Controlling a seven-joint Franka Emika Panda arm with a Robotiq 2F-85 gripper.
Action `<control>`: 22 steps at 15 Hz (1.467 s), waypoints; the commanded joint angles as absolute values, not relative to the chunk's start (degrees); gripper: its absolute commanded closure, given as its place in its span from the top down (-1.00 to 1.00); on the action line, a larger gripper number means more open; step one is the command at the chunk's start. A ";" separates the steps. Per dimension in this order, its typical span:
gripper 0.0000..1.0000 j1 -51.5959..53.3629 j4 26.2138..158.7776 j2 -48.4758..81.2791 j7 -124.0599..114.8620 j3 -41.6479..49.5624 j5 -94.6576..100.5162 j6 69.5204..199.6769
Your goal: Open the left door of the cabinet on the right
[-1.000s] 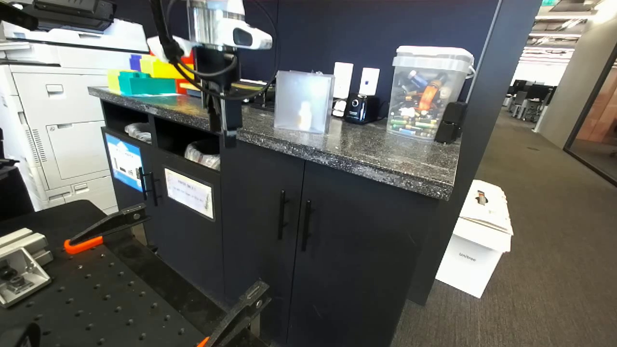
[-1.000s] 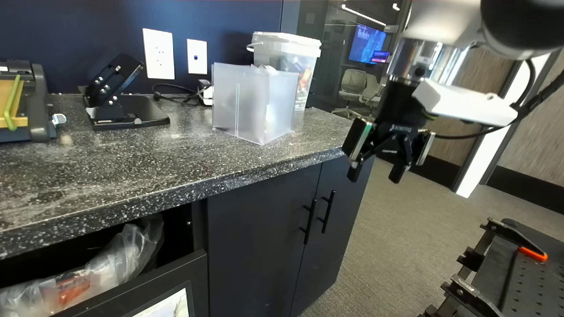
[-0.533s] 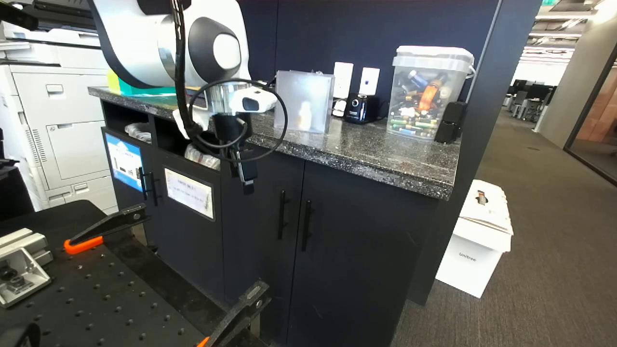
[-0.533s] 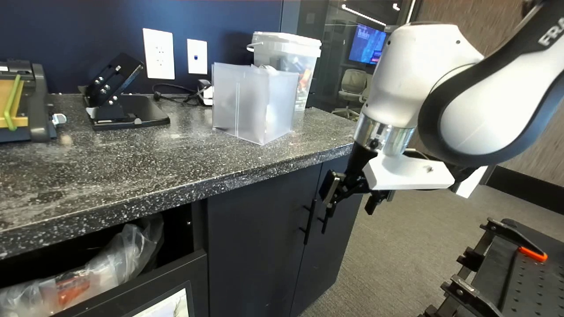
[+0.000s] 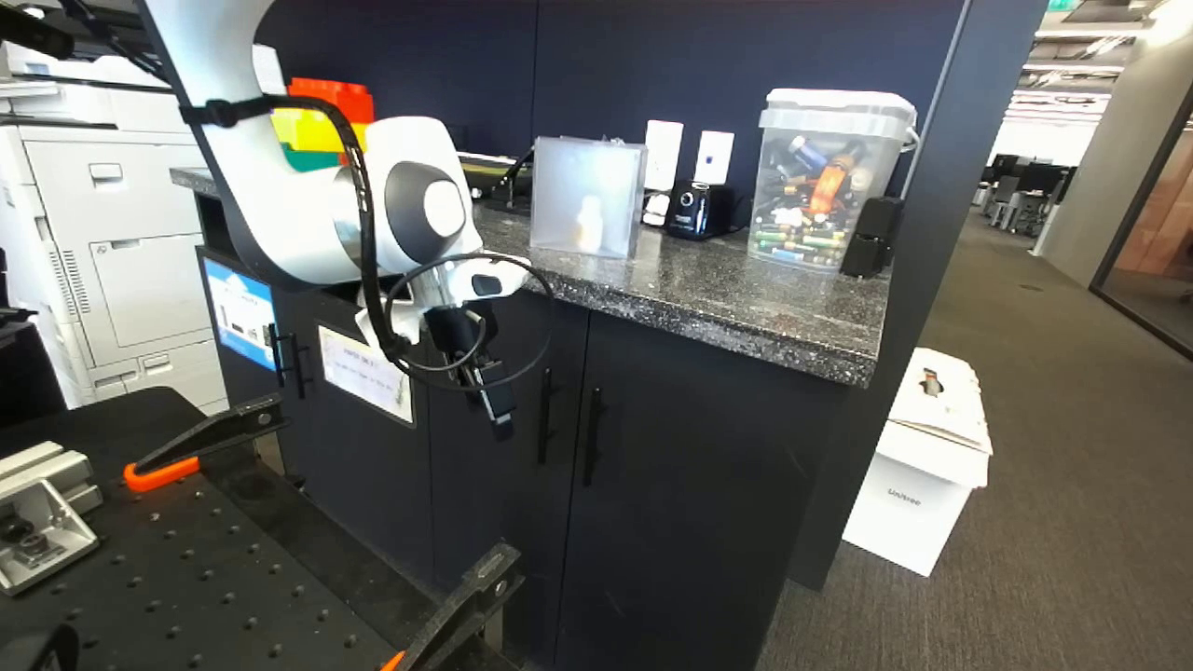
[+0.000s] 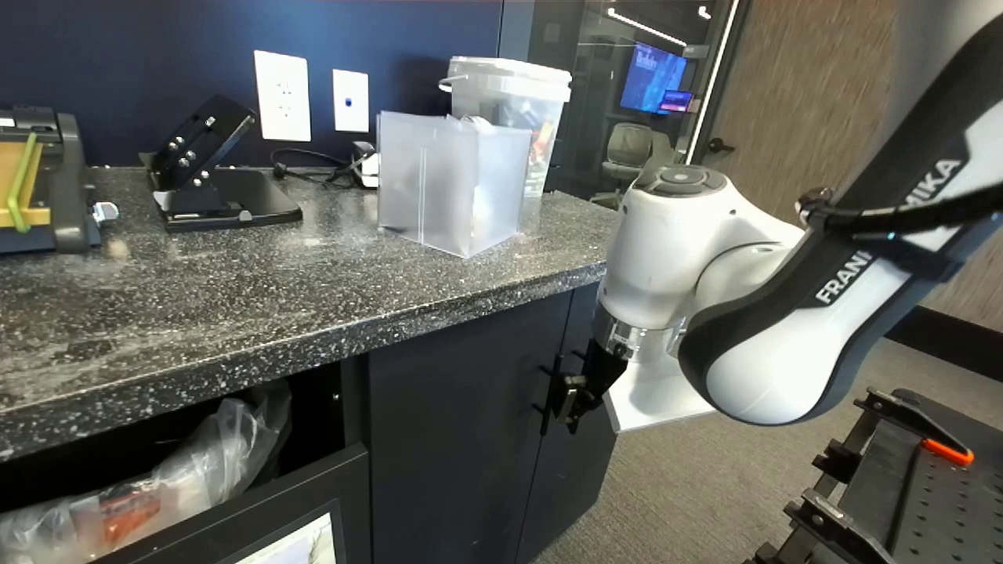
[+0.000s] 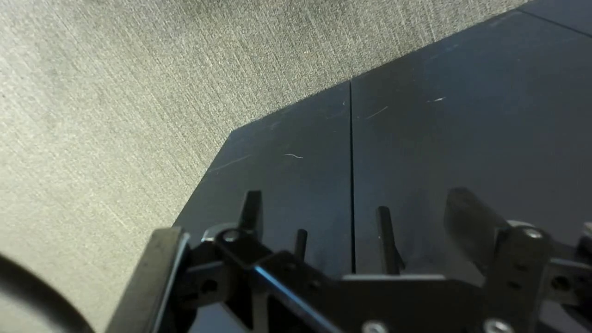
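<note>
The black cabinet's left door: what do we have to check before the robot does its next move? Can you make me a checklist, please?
1. Left door shut, ready to start: ok.
2. Gripper open: ok, its fingers stand wide apart.
3. Left door's handle held: not ok, the fingers aren't closed on it.
4. Only that handle between the fingers: not ok, in the wrist view the right door's handle shows there too.
5. Room to swing past the clamp: cannot tell, it covers a bit of the door in an exterior view.
</note>
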State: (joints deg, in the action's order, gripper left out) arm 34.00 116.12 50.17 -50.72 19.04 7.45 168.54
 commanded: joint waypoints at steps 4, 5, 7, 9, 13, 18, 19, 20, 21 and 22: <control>1.00 38.74 105.76 60.27 -53.06 23.18 2.94 173.34; 1.00 39.20 104.72 61.32 -53.24 23.61 1.77 175.17; 1.00 39.67 102.72 63.50 -52.67 24.39 -0.53 177.16; 1.00 40.23 101.68 65.15 -52.22 25.69 -2.68 178.43; 1.00 41.17 102.08 66.98 -51.67 28.25 -5.56 178.56; 0.97 43.35 97.83 71.67 -52.51 30.40 -7.06 179.23; 0.48 43.89 96.82 72.55 -52.63 30.77 -7.44 179.36; 0.48 44.44 95.77 73.46 -52.71 31.25 -7.82 179.34; 0.43 45.07 95.13 74.33 -52.85 31.88 -8.23 179.53; 0.30 45.77 94.69 75.11 -53.00 32.54 -8.75 179.83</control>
State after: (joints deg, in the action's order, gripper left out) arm 43.19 98.18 71.08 -52.17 29.77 -6.02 177.68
